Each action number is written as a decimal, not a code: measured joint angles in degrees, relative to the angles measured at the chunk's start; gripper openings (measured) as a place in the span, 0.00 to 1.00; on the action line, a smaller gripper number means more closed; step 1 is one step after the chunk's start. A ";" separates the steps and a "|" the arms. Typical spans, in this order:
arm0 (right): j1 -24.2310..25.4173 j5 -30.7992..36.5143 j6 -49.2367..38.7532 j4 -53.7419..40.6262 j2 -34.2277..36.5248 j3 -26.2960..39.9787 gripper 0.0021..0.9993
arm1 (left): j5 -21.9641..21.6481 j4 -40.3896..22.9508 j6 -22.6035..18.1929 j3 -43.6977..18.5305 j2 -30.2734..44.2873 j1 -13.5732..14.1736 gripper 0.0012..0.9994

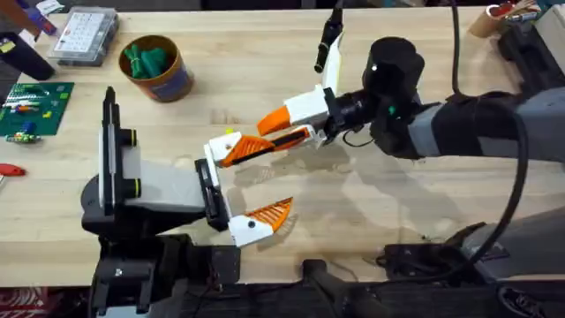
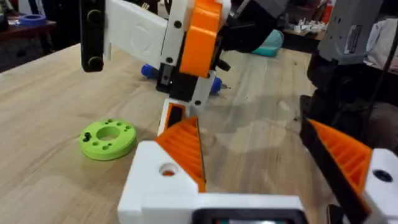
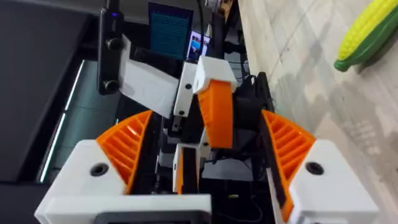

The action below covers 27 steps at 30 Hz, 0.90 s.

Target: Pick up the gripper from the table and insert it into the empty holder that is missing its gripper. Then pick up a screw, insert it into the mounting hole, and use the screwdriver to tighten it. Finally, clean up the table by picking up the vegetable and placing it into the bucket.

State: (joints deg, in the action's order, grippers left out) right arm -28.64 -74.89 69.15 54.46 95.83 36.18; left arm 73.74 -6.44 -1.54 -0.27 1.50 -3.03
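Note:
My left gripper [image 1: 279, 174] is open and lies flat, its white fingers with orange ribbed pads spread wide. Facing it from the right, my right gripper [image 1: 274, 131] is rolled on its side and also open. Its lower finger comes right up to the far left finger [image 2: 180, 149]; I cannot tell if they touch. A lime-green disc [image 2: 107, 138] with holes lies beside them. A blue tool handle [image 2: 149, 71] lies on the table behind the right gripper. The bucket [image 1: 168, 84] stands at the far left with green pieces inside. A yellow corn cob [image 3: 367, 37] lies on the wood. No loose gripper is in view, and a black screw stands in the lime-green disc.
A clear compartment box [image 1: 84, 34] sits at the far left corner. A green board [image 1: 31, 106] lies by the left edge. Cluttered items [image 1: 503, 18] crowd the far right corner. Bare wood lies between the bucket and the right arm.

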 joint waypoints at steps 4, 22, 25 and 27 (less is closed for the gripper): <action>-0.08 -0.02 -0.77 -2.59 0.00 -0.02 0.79 | 0.00 0.00 0.00 0.00 0.00 0.00 0.99; -1.70 3.62 -2.36 -5.03 0.00 -0.04 0.01 | -0.79 -0.33 -0.14 0.00 0.00 -0.14 0.99; -2.57 6.08 -2.34 -4.92 0.00 -0.04 0.01 | -2.07 -0.63 -0.05 0.02 0.00 -0.45 0.99; -2.95 7.48 -2.32 -4.80 -0.01 -0.04 0.01 | -2.78 -0.66 0.07 0.02 0.00 -0.59 0.99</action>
State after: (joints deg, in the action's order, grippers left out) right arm -31.60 -67.41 66.83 49.65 95.82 36.14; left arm 70.96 -7.10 -1.47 -0.25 1.50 -3.62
